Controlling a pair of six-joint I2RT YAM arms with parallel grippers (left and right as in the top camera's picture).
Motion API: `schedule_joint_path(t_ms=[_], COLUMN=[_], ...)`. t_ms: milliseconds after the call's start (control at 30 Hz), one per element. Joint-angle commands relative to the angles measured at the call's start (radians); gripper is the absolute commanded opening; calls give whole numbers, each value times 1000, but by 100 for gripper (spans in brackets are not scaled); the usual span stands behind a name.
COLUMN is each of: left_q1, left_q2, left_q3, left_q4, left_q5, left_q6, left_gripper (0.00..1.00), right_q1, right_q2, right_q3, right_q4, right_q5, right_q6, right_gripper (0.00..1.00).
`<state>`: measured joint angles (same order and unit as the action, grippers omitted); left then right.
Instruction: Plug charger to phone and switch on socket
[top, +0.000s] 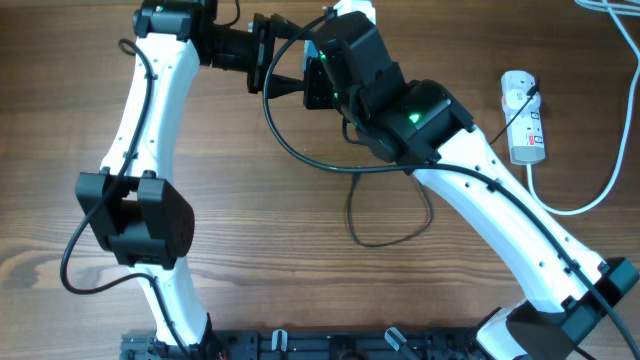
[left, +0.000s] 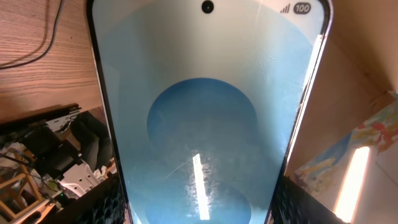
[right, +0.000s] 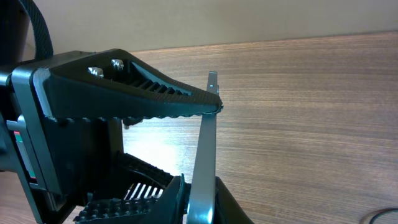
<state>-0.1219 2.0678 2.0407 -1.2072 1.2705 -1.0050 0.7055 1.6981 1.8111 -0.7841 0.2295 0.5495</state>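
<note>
The phone (top: 314, 73) is in the air at the far middle, mostly hidden under my right arm. In the left wrist view its cyan screen (left: 205, 112) fills the frame, clamped at its sides by my left gripper (left: 199, 211). My left gripper (top: 298, 78) reaches in from the left. In the right wrist view the phone (right: 203, 149) shows edge-on, with my right gripper (right: 202, 208) pinching its near end. My right gripper (top: 325, 62) is over it. The charger cable (top: 395, 240) loops on the table and also shows in the left wrist view (left: 37, 46). Its tip is hidden. The socket (top: 523, 118) lies far right.
A white cord (top: 600, 190) curves from the socket toward the right edge. A black plug (top: 533, 95) sits in the socket. The arm bases and a black rail (top: 300, 345) run along the near edge. A wall stands behind the table (right: 249, 25).
</note>
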Motion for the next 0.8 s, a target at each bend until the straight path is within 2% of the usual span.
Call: schedule_joint_path(t_ms=[0,267,400,433,467,500,533,633,733,767], left_q1=[4,4,4,4,4,4,4,4,4,4], left_q2=[-27,-27,-27,-27,-27,-27,-27,-27,-27,-27], left_q3=[19,19,19,19,19,19,19,19,19,19], left_q4=[4,4,4,4,5,5,7,35,42,42], left_q5=[50,64,64,64,63,64,64,63,63,63], left_q6=[-6,-6,-6,-6,-6,-6,-6,-6,-6,-6], left_gripper=[57,59,63,69,80,94,100,100,100,96], right_q1=[0,0,0,0,0,0,0,0,0,0], right_q2=[-6,-6,-6,-6,-6,-6,-6,-6,-6,-6], right_q3=[14,14,14,14,14,14,14,14,14,14], right_q4=[6,10,16,18,18,21,24,24,24,24], right_q5=[-1,-2,-2,-2,-1,0,4,66,87,88], right_q6=[0,11,97,129,161,212,274,592,808,880], right_gripper=[15,6,5,4,4,5,4,4,4,4])
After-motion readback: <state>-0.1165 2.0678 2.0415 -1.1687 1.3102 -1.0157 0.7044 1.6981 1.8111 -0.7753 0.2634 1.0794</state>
